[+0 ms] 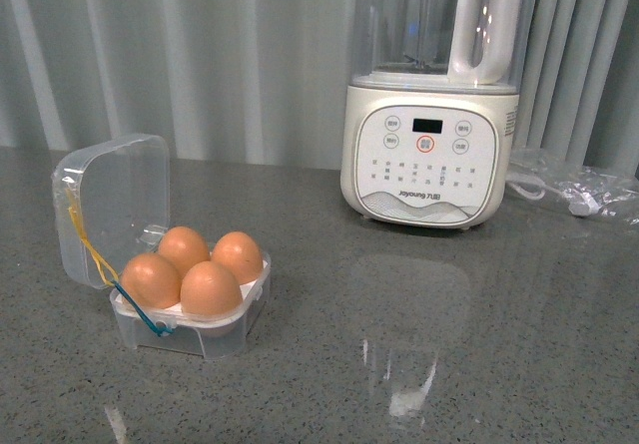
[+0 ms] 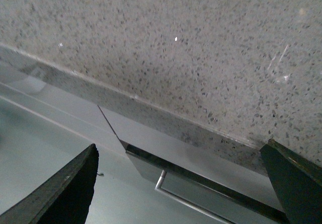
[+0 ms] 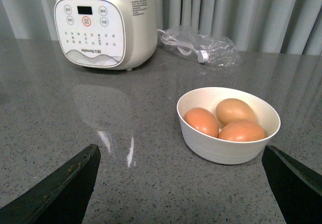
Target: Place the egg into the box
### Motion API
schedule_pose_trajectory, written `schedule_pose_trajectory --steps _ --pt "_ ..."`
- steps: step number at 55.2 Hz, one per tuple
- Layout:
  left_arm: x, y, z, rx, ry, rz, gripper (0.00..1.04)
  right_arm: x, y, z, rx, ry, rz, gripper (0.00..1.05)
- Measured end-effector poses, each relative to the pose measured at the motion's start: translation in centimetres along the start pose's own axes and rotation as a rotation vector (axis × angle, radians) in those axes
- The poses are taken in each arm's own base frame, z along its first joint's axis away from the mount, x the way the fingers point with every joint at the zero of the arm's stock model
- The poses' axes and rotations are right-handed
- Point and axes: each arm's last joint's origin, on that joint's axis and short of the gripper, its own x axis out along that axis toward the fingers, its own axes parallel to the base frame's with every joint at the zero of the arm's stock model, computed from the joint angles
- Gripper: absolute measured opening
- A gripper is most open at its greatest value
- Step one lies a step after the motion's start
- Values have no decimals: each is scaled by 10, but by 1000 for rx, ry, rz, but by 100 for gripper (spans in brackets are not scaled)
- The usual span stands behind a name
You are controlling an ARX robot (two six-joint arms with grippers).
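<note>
Jaws on both the left and the right arm are gaping wide and gripping nothing, and neither pair is showing in the front view. The egg [image 1: 211, 286] is sitting in the nearest hole of the box [image 1: 205, 339], which is resting at near left on the desk [image 1: 449, 364] with its lid standing open. Three more eggs [image 1: 185, 247] are filling the other holes, so loading is looking finished. Only the right wrist view is showing a white bowl [image 3: 229, 151] holding three spare eggs [image 3: 236, 131].
</note>
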Motion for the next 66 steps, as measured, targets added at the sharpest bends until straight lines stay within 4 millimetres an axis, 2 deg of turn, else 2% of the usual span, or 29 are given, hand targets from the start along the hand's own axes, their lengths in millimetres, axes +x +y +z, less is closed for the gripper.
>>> schedule_pose_trajectory --steps 7,16,26,33,49,66 --pt "3 -4 6 -41 -21 -10 98 0 0 0 0 0 -2 98" --pt "12 -8 36 -93 -111 -59 98 0 0 0 0 0 -1 98" --pt "41 -1 94 -70 -211 -63 98 0 0 0 0 0 -2 98" --pt "63 -1 118 -28 -219 -75 98 0 0 0 0 0 -1 98" --pt "113 -9 146 6 -169 -121 98 0 0 0 0 0 -2 98" --pt "133 -30 159 23 -179 -165 98 0 0 0 0 0 -1 98"
